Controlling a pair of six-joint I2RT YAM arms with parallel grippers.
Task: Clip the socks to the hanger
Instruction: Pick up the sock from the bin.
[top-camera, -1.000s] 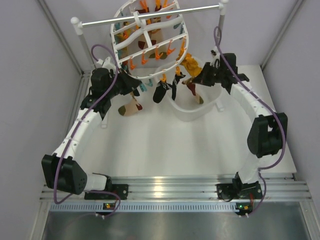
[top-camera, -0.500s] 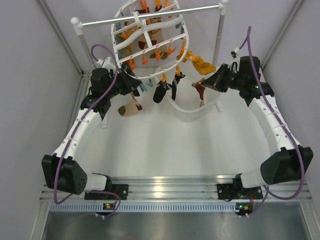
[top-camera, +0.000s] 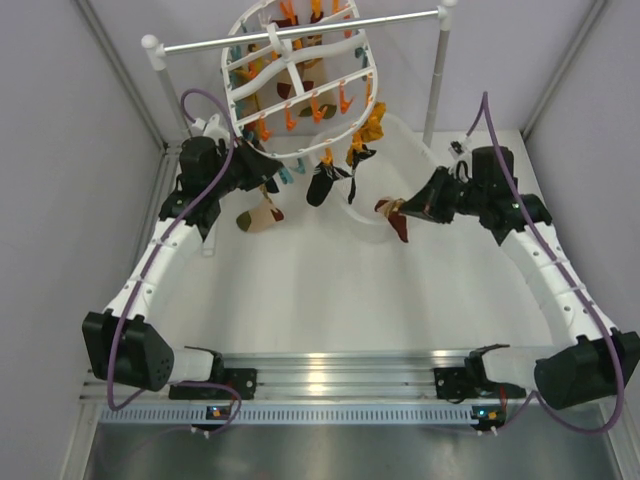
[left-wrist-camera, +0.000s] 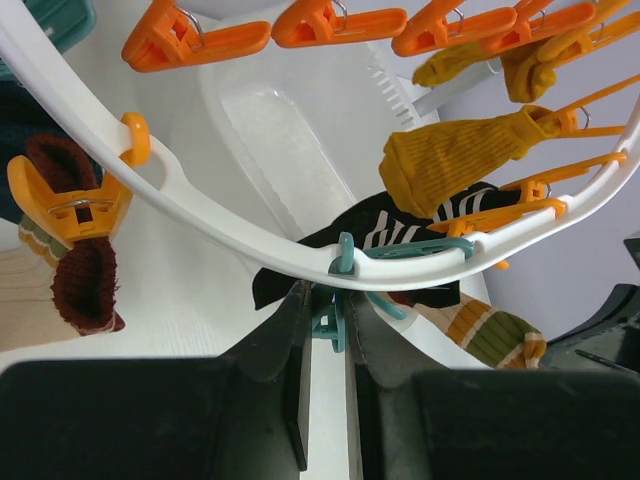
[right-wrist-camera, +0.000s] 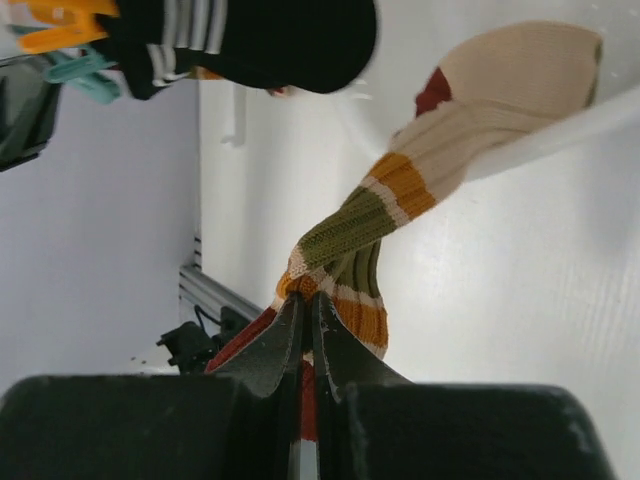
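Several socks (top-camera: 322, 185) are already hanging from the hanger (top-camera: 290, 90) at the worktop's far edge, with many clips hanging bare. The right jaws are clenching a striped sock (right-wrist-camera: 400, 190) over the worktop's right side. The left jaws are pinching a teal clip (left-wrist-camera: 335, 300) on the hanger's rim. The tub (left-wrist-camera: 270, 130) is showing no socks where visible.
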